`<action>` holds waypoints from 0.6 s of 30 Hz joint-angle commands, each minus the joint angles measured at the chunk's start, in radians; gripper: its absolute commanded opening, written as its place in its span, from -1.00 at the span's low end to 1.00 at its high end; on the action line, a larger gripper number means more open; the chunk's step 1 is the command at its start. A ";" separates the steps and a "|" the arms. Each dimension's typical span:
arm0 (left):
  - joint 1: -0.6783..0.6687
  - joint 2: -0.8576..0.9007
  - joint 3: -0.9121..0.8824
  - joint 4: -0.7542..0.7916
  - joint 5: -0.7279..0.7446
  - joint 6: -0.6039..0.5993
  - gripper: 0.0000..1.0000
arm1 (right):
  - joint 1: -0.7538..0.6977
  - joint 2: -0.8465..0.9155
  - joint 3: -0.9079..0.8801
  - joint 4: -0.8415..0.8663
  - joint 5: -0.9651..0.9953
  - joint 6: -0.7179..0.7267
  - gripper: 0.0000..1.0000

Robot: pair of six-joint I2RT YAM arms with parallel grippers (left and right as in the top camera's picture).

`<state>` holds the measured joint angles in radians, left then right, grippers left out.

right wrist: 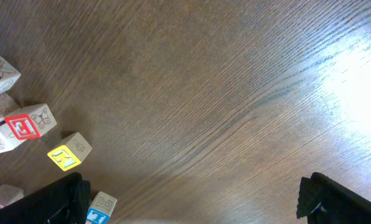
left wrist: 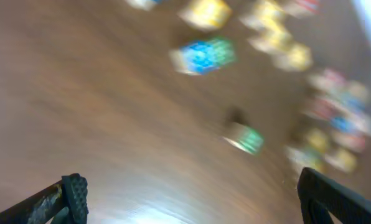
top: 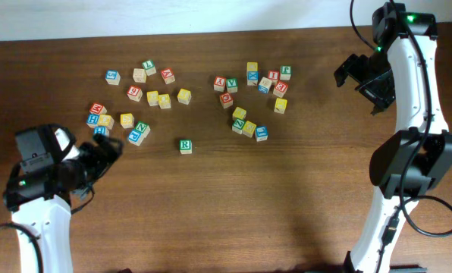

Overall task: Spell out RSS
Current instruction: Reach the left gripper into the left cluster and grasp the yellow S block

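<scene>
Green-lettered R cube (top: 185, 146), alone at six o'clock, apparently starts our word. Both empty: left gripper (left wrist: 192, 196), right gripper (right wrist: 192, 199), spread wide.

The table (top: 287, 205) I work at is dark brown wood with a fine grain, and it fills nearly the whole overhead frame. Along the top edge of that frame a pale, whitish strip (top: 135, 15) lies beyond the table's far edge; I cannot tell whether it is wall or floor. At the right of my right wrist view, a bright glare (right wrist: 353, 81) washes out the grain.
</scene>
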<state>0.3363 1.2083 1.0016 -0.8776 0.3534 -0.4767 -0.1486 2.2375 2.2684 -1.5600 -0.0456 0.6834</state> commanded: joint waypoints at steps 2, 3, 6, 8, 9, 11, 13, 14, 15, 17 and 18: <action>-0.131 0.003 0.022 0.149 0.426 0.150 0.94 | -0.003 -0.024 0.014 -0.003 0.005 0.002 0.97; -0.171 0.007 0.037 0.170 0.413 0.150 0.95 | -0.003 -0.024 0.014 -0.003 0.005 0.002 0.97; -0.328 0.085 0.205 0.117 0.234 0.180 0.97 | -0.003 -0.024 0.014 -0.003 0.005 0.002 0.97; -0.401 0.183 0.375 0.000 0.100 0.225 0.99 | -0.003 -0.024 0.014 -0.003 0.005 0.002 0.97; -0.428 0.238 0.460 -0.063 0.035 0.242 0.99 | -0.003 -0.024 0.014 -0.003 0.005 0.002 0.97; -0.483 0.406 0.703 -0.253 -0.167 0.278 0.98 | -0.003 -0.024 0.014 -0.003 0.005 0.002 0.97; -0.503 0.538 0.867 -0.375 -0.285 0.292 0.98 | -0.003 -0.024 0.014 -0.003 0.005 0.002 0.96; -0.506 0.623 0.956 -0.436 -0.333 0.292 0.98 | -0.003 -0.024 0.014 -0.003 0.005 0.002 0.97; -0.506 0.670 0.998 -0.460 -0.342 0.292 0.98 | -0.003 -0.024 0.014 -0.003 0.005 0.002 0.97; -0.506 0.745 1.034 -0.468 -0.343 0.292 0.98 | -0.003 -0.024 0.014 -0.003 0.005 0.002 0.97; -0.506 0.775 1.035 -0.454 -0.342 0.292 0.76 | -0.003 -0.024 0.014 -0.003 0.005 0.002 0.97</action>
<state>-0.1703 1.8645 1.9869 -1.3289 0.1390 -0.2157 -0.1482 2.2375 2.2684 -1.5631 -0.0460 0.6834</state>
